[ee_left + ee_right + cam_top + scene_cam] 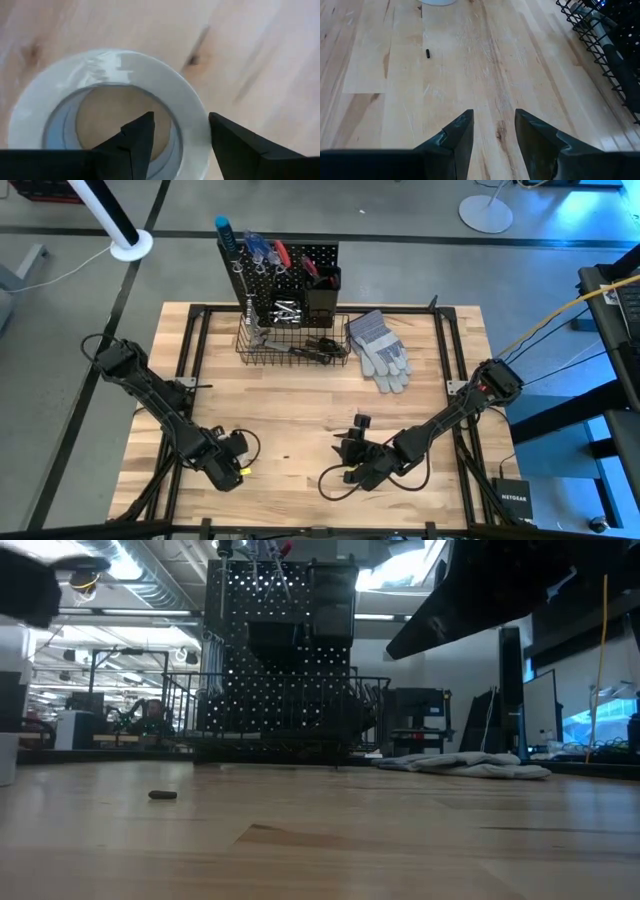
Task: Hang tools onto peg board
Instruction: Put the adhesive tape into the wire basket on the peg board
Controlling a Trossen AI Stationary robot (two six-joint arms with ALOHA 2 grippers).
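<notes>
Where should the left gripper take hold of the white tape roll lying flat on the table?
Grip the ring wall of the white tape roll, coming straight down from above. It lies flat with its hole facing up, so one finger fits inside and one outside. The left gripper already straddles the wall that way, fingers apart, not yet closed.

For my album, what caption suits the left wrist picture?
The left claw straddles the wall of a white tape roll on the wooden table.
</notes>
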